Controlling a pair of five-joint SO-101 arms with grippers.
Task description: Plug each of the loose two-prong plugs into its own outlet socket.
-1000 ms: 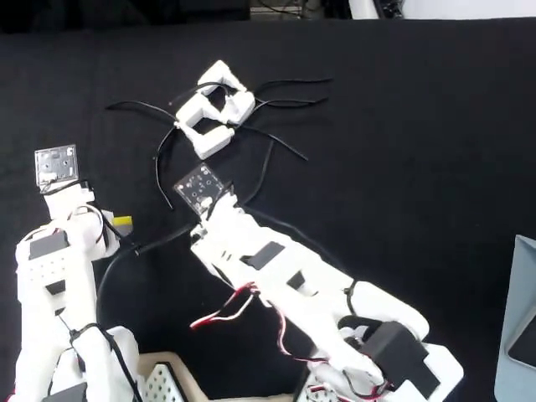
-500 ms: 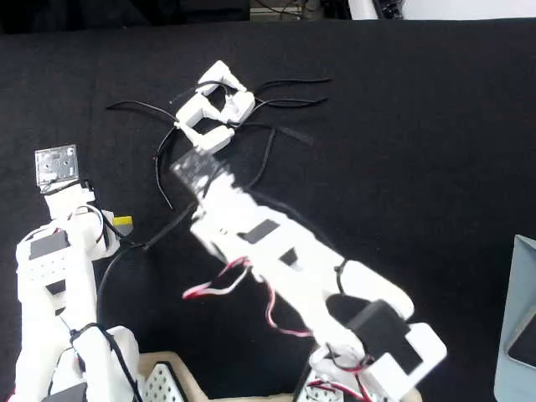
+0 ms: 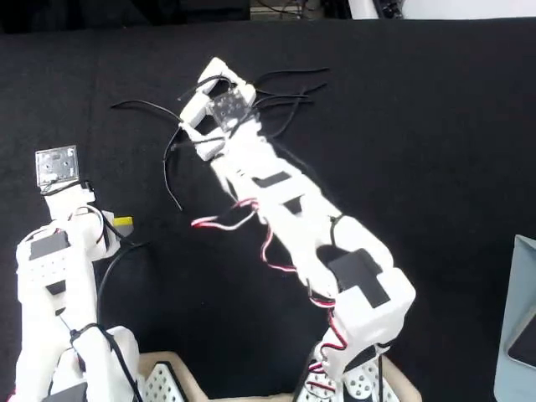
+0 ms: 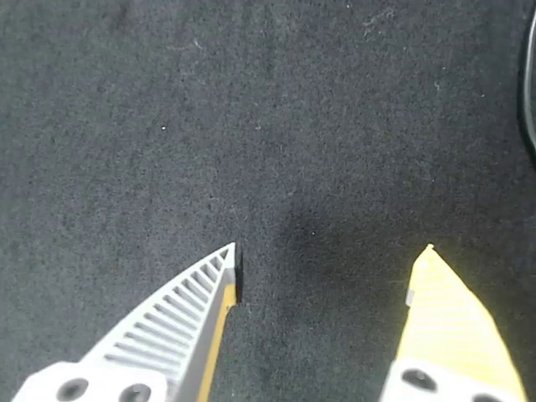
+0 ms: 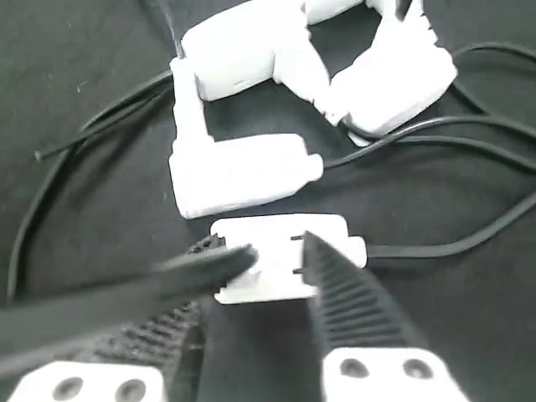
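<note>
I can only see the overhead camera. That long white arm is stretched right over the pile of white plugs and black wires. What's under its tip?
Observer: The right wrist view shows the right gripper open, with a finger on either side of one white plug.
Operator: Is that plug lying on its own?
Observer: No. A second white plug lies just beside it, and a black cord leaves its end.
Operator: And the arm at the left, is it holding anything?
Observer: No. The left gripper is open, with bare black cloth between its fingers.
</note>
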